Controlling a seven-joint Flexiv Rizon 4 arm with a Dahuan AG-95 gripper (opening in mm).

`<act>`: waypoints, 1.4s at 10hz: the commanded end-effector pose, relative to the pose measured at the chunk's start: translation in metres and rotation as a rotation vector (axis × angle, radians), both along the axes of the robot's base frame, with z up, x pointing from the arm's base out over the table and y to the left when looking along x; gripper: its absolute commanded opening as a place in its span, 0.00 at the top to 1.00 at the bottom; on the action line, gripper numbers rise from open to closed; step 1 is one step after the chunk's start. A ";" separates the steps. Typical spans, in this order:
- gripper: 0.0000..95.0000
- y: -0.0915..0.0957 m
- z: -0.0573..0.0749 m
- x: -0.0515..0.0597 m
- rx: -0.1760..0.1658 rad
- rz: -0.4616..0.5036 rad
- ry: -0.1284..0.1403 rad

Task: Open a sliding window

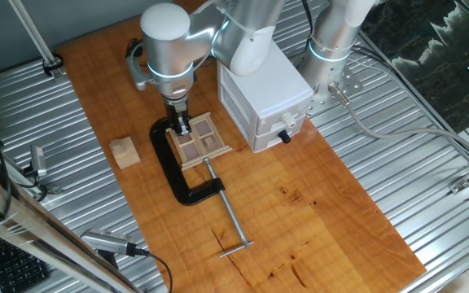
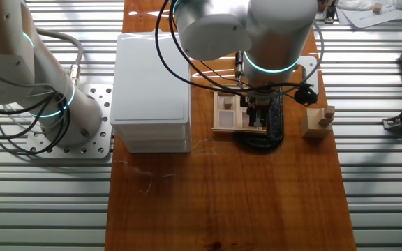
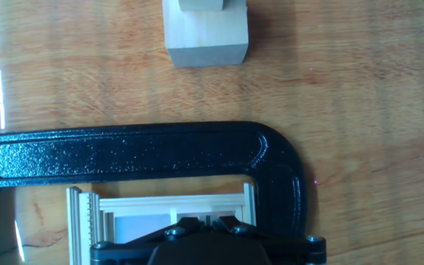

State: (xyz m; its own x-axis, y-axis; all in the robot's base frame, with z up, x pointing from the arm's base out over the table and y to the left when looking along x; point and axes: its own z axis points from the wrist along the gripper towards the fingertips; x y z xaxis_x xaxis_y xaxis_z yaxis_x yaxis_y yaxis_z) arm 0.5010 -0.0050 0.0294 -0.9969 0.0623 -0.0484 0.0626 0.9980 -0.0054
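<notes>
The sliding window [image 1: 201, 141] is a small light-wood frame with darker panes, lying flat on the wooden table and held by a black C-clamp [image 1: 174, 176]. It also shows in the other fixed view [image 2: 227, 111] and at the bottom of the hand view [image 3: 169, 208]. My gripper [image 1: 184, 127] points straight down onto the window's left part. In the hand view the gripper [image 3: 206, 221] has its jaws drawn almost together over the pane right of the window's middle bar. In the other fixed view the gripper [image 2: 257, 116] stands on the window's right part, beside the clamp [image 2: 268, 132].
A stepped wooden block [image 1: 124, 152] sits left of the clamp and also shows in the hand view [image 3: 206, 33]. A white box [image 1: 263, 94] with a black knob [image 1: 283, 136] stands right of the window. The clamp's screw handle [image 1: 233, 224] stretches toward the front. Ribbed metal surrounds the table.
</notes>
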 end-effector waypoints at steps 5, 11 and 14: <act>1.00 0.000 -0.002 -0.001 0.007 0.009 -0.001; 1.00 0.000 -0.002 -0.001 0.005 0.005 0.000; 1.00 0.000 -0.002 -0.001 -0.004 0.006 0.002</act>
State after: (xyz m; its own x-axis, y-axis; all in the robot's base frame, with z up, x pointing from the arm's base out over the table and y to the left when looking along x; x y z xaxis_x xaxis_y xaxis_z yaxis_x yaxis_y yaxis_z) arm 0.5004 -0.0054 0.0269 -0.9974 0.0561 -0.0455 0.0567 0.9983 -0.0114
